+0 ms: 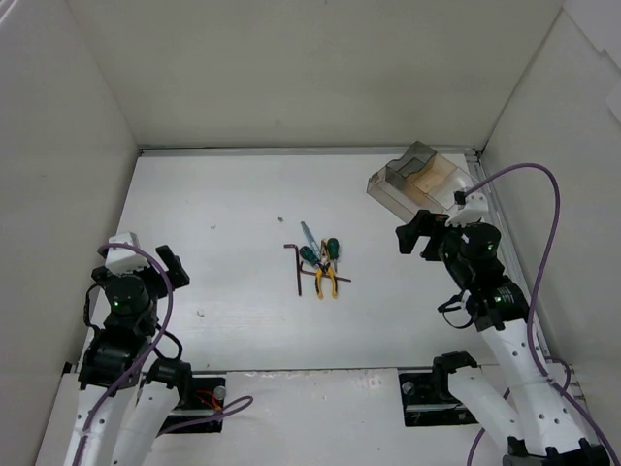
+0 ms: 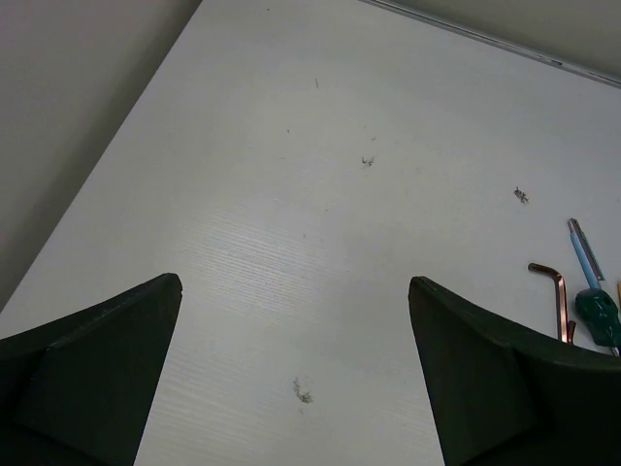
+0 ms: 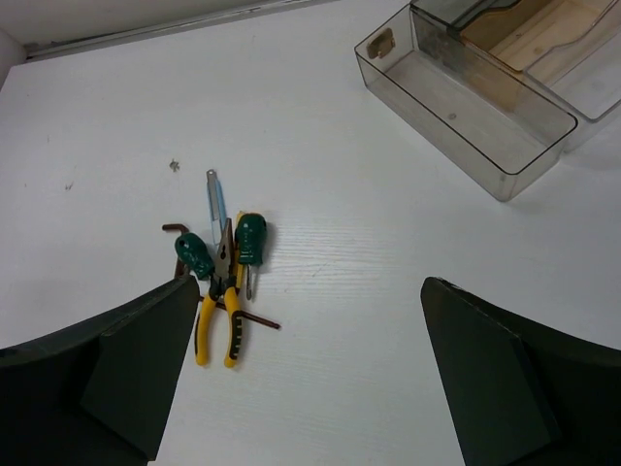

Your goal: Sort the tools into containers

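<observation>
**Two Spread Grippers, No Tool Yet Lifted**

Seven small tools are bunched at the middle of the white table (image 1: 213,194), and none has been sorted. Yellow-handled pliers (image 3: 221,286) are laid with the handles toward the near edge. Two green-handled screwdrivers (image 3: 250,240) are pressed against the head on either side, and a light-blue screwdriver (image 3: 213,199) is pointed away just beyond. One brown hex key (image 3: 175,233) is hooked at the left of the heap. A second hex key (image 3: 257,318) is crossed with the pliers' handles, and which lies on top cannot be told.

The clear compartmented box (image 3: 475,107) is set at the far right, well apart from the heap, and its nearest compartment is bare.

The right gripper (image 3: 310,283) is held above the table between heap and box, fully spread with nothing between its fingers. From this placing both heap and box are kept in its camera's sight. The left gripper (image 2: 294,283) is likewise spread and empty, held over bare table at the near left.

With the box on the right, the first pick is judged to suit the right arm. Overlapped tools could be dragged together, so an outlying piece is judged the safer start.
</observation>
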Motion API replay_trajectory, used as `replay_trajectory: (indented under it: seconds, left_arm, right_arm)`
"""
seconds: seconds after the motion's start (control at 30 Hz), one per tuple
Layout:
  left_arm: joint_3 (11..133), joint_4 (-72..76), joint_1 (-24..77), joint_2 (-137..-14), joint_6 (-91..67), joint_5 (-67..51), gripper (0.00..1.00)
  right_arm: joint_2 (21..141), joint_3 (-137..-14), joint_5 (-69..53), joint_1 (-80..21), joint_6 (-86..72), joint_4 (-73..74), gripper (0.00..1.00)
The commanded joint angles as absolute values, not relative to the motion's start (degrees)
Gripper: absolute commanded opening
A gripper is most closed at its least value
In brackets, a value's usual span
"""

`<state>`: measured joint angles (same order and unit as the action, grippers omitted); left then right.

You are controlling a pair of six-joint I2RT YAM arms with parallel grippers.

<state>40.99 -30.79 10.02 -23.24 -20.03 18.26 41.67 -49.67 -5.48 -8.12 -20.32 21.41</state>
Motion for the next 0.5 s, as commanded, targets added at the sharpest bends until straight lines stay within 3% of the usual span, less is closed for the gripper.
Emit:
replay_trajectory:
  seconds: [0.0,0.23,0.47]
  left_arm:
    - [42.1,-28.4,10.2,-24.5,-20.3,18.5,1.0]
    - [42.6,-29.4,10.2,-25.8,-20.3,18.4,1.0]
    - [43.3,-30.0,10.2,-28.8,-20.0,16.5,1.0]
  right_arm:
    - [42.8,-51.5,-5.5,-7.9,-19.7,19.4,0.98]
    - [46.1,-51.4,-9.5,-8.8,-15.2,20.3,0.96]
    - [55.6,-53.9,-6.6,-16.5,-15.9,22.8,0.74]
